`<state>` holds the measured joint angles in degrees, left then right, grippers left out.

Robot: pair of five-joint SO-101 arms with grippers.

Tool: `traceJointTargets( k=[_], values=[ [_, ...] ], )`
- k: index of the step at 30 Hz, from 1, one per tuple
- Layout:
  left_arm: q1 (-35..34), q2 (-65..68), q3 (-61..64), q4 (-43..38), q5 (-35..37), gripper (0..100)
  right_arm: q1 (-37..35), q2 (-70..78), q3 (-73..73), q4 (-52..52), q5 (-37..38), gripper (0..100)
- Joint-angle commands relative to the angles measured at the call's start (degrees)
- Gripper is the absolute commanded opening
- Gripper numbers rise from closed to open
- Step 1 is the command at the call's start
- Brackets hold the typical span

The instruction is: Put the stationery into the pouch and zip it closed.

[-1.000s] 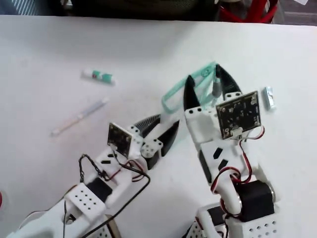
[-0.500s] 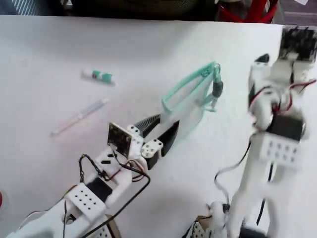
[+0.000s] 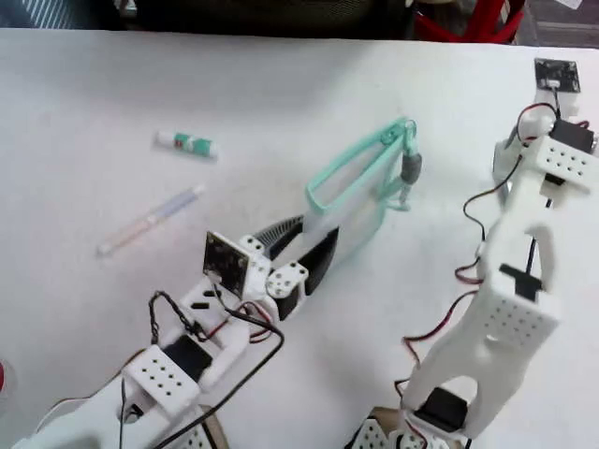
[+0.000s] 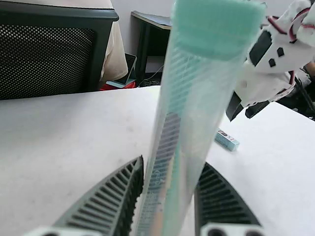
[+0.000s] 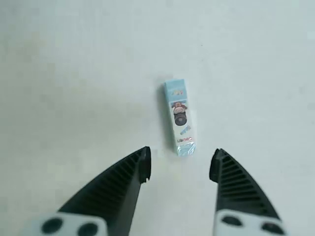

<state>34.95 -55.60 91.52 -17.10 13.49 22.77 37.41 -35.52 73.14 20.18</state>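
**Pouch held open, nothing loaded yet as far as I can tell**

So here's where this one stands. The left gripper point(image 3: 304, 245) is clenched on the near end of the mint-green pouch point(image 3: 351, 201). In the left wrist view the pouch point(image 4: 197, 123) stands on its edge right between the jaws of the left gripper point(image 4: 172, 164), with both jaws against its sides. From above the green rim makes an open loop, so the mouth is open and the zip isn't done.

The right gripper point(image 5: 181, 152) is released, jaws spread, and hovers over a small box point(image 5: 180, 118) (an eraser, I'd guess) lying flat on the table. It isn't touching the box. That arm is raised at the right side of the table, well apart from the pouch.

Left to do, in my read: pretty much everything. A translucent pen point(image 3: 150, 222) and a white-and-green tube point(image 3: 185, 142) lie out on the table point(image 3: 94, 94), well away from the pouch, and the small box point(image 4: 226, 139) is out too. There's a grey bit at the pouch's far end; I can't tell if it's a zip pull or something inside. Then the zipping.

The table is plain white and matte. Behind it there's a black mesh chair point(image 4: 49, 54), and something red point(image 3: 468, 19) sits past the far edge.
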Motion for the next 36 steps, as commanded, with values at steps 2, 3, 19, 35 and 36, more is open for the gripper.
traceJointTargets(
  k=[2, 3, 19, 35, 36],
  values=[
    [-0.4, 1.1, 0.35, 0.88, 1.05, 15, 1.71, 11.82, -15.56, 1.1, 0.88, 19.0],
    [-0.4, 1.1, 0.35, 0.88, 1.05, 15, 1.8, 14.2, -17.93, 1.1, 0.88, 19.0],
    [-0.31, 1.1, 0.35, 0.88, 0.88, 15, -0.92, 33.8, -41.76, 6.37, 0.97, 5.8],
    [-0.04, 0.92, 0.35, 0.88, 0.7, 15, -2.33, 24.84, -56.44, 25.89, 0.18, 1.8],
    [-0.04, 1.01, 0.44, 0.88, 0.7, 15, -2.24, 23.25, -55.12, 25.98, -0.7, 1.8]
  ],
)
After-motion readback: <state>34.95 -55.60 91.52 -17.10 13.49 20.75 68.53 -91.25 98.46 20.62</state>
